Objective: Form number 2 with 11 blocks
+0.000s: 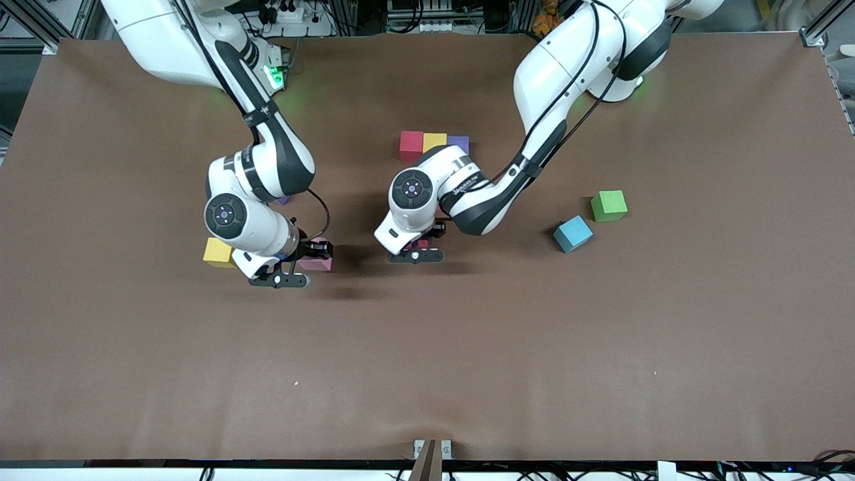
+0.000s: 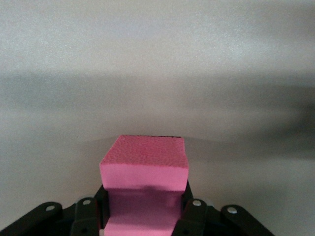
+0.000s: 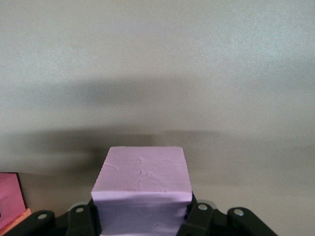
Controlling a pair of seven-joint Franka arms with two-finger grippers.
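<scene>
From the front, the left hand hangs low over the middle of the counter, its forearm bent down and folded back toward its base, the wrist pointing at the counter top. A sliver of red or pink shows under it. Just above it in this view sits a short row of three touching blocks: a red block, a yellow block and a purple block, the row running along the counter's length. Toward the left arm's end lie a blue block, turned at an angle, and a green block near it but apart.

The right hand is low over the counter toward the right arm's end, its forearm also bent downward. A pink block shows beside it, and another yellow block sits next to the wrist.

In the left wrist view, the left hand pinches a bright pink cube between its two fingers, which press on opposite side faces. The cube sits square, one flat face up, above bare counter.

In the right wrist view, the right hand pinches a pale lilac cube the same way, fingers closed on its sides, top face level. At the picture's edge a pink cube sits on something orange.
</scene>
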